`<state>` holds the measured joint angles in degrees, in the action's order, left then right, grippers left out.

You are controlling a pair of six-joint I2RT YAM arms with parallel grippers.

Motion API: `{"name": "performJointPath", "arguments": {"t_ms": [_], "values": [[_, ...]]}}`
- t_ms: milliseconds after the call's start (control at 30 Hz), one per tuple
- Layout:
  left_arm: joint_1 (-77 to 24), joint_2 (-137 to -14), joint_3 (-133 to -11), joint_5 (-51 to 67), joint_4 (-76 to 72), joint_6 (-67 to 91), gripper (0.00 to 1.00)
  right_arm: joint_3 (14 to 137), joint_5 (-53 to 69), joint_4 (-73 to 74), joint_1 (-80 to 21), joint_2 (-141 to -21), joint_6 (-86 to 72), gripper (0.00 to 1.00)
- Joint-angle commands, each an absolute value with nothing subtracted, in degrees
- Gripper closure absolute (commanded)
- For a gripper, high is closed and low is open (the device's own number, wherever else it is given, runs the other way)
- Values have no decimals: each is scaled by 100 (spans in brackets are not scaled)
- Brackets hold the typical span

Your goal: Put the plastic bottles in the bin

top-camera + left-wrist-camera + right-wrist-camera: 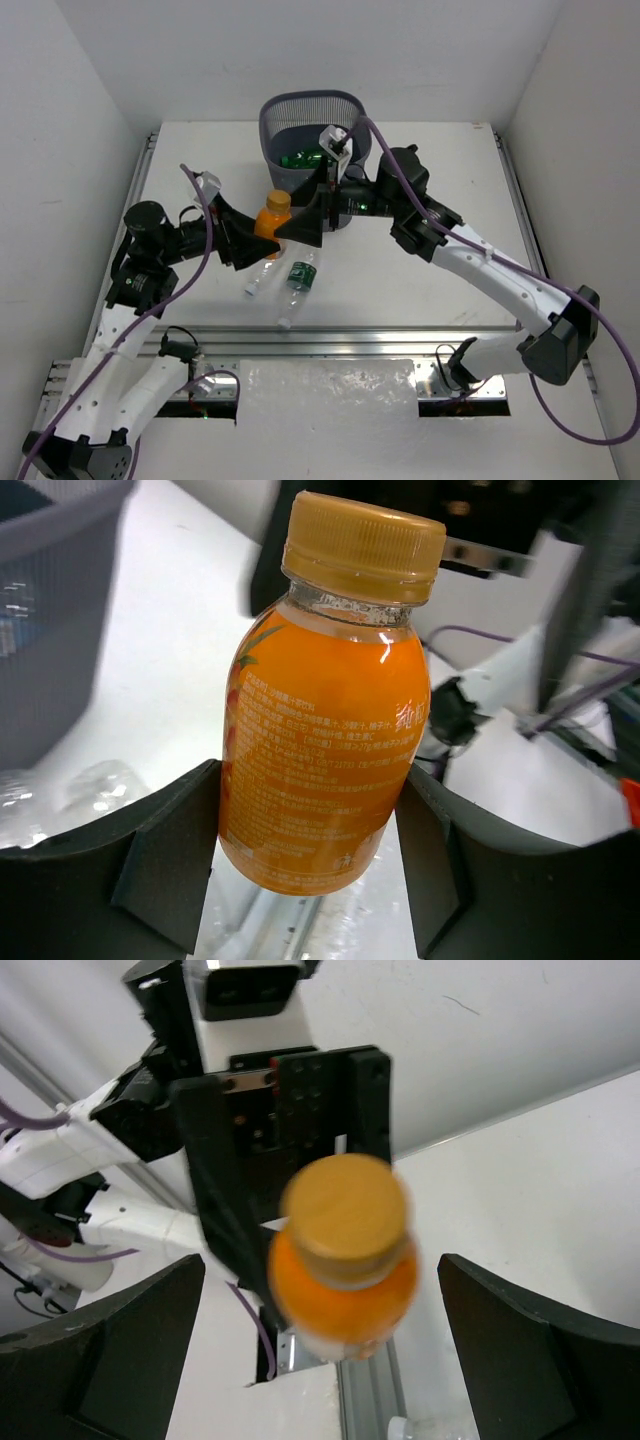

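Near edge: an aluminium rail [330, 343] runs along the front of the white table [400, 290]. It's low, so no snag for arms working higher up.
Lying bottles: a clear plastic bottle w/ pale label [262, 278] and a clear plastic bottle w/ green label [299, 279] lie on their sides, close together, just in front of the held one. Neither is binned yet.
Left gripper: the left gripper [305, 820] is closed partway on an orange juice bottle w/ orange screw cap [320, 750], pads on both sides of its lower body. The bottle is upright, between the lying pair and the bin.
Handling: looks empty, so prob. light like the others. Stiff, w/ a smooth and likely slippery wall, and the cap is on. The hold is low, so it's top-heavy and may tip in a swing — mid-body would be safer.
Right gripper: the right gripper [320, 1270] has its jaws wide and holds nothing. It faces the cap w/ a finger out to either side, not touching.
Bin: the tall dark grey mesh wastebasket [270, 125] stands just behind both grippers, w/ a green plastic bottle [298, 158] already inside.
Room: the bottle is already at about rim height or above, so it mostly has to go across — but the right gripper crowds that path. The white side walls [70, 150] are well apart.
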<state>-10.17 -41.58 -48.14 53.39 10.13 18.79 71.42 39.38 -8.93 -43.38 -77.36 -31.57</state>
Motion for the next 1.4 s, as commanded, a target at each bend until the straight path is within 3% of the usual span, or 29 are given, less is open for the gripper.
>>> {"name": "performJointPath", "arguments": {"t_ms": [0,100,133,167,200,233,267,300,333,500,700,767,800,833,967,1133,1200,1300,1367], "values": [[-1055,-3999,-4878,6204,-121,2416,100,7523,3841,-1187,-4429,-7936,-3208,1],[-1063,-3999,-4860,6267,-290,2478,100,7743,3683,-1020,-4500,-8191,-3112,3],[-1063,-3990,-4869,6223,-281,2461,100,7778,3709,-1028,-4500,-8244,-3120,10],[-1063,-4008,-4878,6188,-246,2426,100,7857,3839,-1002,-4500,-8340,-3103,43],[-1063,-4043,-4930,5979,-142,2278,87,7884,3893,-993,-4500,-8367,-3076,62],[-1063,-4060,-5052,5794,312,2163,69,7875,3841,-976,-4500,-8341,-3033,95],[-1063,-4087,-5097,5618,447,2058,48,7823,3719,-976,-4500,-8280,-3006,100],[-1063,-4113,-5132,5294,570,1883,1,7787,3596,-967,-4500,-8227,-2901,100],[-1055,-4122,-5255,5021,1024,1733,0,7813,3369,-828,-4483,-8157,-2770,100],[-1063,-4210,-5432,1972,2818,932,0,8778,375,349,-4186,-8181,-1611,100],[-1142,-4763,-5001,1310,3058,940,0,10492,132,1036,-3306,-9550,-1415,97],[-1318,-5105,-5045,995,3146,923,0,11116,105,1316,-3208,-9938,-1266,81],[-1362,-5254,-5097,880,3225,932,0,11397,114,1484,-3130,-10367,-1222,57],[-1441,-5586,-5098,783,3252,932,0,11982,36,1677,-3112,-10597,-1204,2],[-1801,-6634,-5229,659,3348,826,1,12482,26,2382,-3102,-10926,-1203,1],[-2171,-7653,-5212,536,3138,791,4,9929,9,1206,-3094,-9250,-1301,1],[-2188,-7848,-5212,527,3050,809,7,9443,87,1099,-3085,-8966,-1301,1],[-2197,-8304,-5352,448,3032,844,13,8784,430,967,-3094,-8439,-1371,1],[-2188,-8761,-5457,195,3180,852,24,8369,614,653,-3094,-7957,-1476,1]]}}
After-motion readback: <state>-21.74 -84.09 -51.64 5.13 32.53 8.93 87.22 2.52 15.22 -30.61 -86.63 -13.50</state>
